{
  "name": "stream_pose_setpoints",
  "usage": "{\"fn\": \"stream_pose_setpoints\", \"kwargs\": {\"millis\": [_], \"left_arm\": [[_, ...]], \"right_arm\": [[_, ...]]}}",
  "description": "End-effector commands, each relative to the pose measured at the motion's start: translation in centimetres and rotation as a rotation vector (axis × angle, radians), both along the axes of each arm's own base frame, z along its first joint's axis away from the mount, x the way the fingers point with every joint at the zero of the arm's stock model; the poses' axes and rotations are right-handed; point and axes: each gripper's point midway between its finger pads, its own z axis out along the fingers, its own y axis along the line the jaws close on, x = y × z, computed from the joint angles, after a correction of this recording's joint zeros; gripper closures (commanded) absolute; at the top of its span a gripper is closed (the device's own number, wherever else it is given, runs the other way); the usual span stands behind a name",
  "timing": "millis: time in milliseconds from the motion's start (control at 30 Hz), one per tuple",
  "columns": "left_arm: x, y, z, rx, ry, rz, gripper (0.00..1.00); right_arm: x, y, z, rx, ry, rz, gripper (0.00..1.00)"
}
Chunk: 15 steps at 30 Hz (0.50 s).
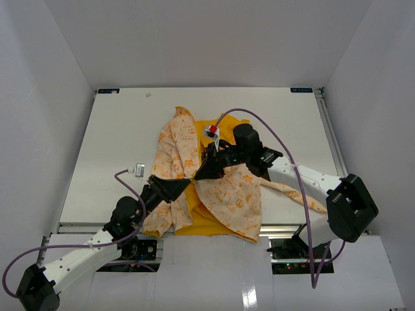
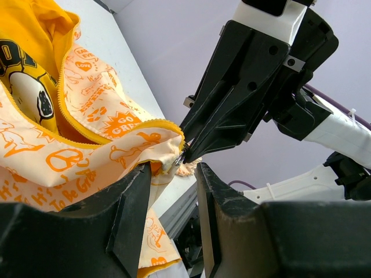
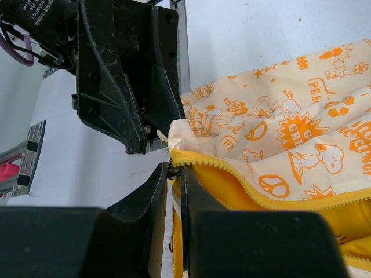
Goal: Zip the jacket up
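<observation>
The jacket [image 1: 233, 197] lies open on the table, cream with orange prints and yellow lining [image 1: 206, 126]. My right gripper [image 1: 202, 173] is shut on the small metal zipper slider [image 3: 174, 169] at the lower end of the yellow zipper teeth [image 3: 261, 191]. In the left wrist view the right gripper [image 2: 188, 156] pinches the slider [image 2: 179, 159] just above my left fingers. My left gripper [image 2: 174, 169] faces it with jaws apart. The jacket's hem corner [image 2: 145, 147] rests against one left fingertip and reaches into the gap between the fingers. The right wrist view shows the left gripper [image 3: 159, 134] close behind that corner.
The white table [image 1: 117, 129] has a metal rail [image 2: 185, 202] along its near edge. A purple cable [image 1: 272, 129] loops over the right arm. A small red-and-white object [image 1: 211, 131] sits on the right gripper. White walls enclose the table.
</observation>
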Motion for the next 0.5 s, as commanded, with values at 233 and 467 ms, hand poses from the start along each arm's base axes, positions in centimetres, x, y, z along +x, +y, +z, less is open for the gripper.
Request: {"fn": "stream_pose_setpoints", "kwargs": {"millis": [233, 467], "left_arm": [[-0.16, 0.38, -6.93, 0.084, 0.117, 0.009, 0.56], [-0.28, 0.27, -7.00, 0.055, 0.119, -0.001, 0.85]], "right_arm": [[-0.84, 0.37, 1.95, 0.061, -0.035, 0.038, 0.92], [-1.16, 0.74, 1.51, 0.054, -0.031, 0.056, 0.92]]}}
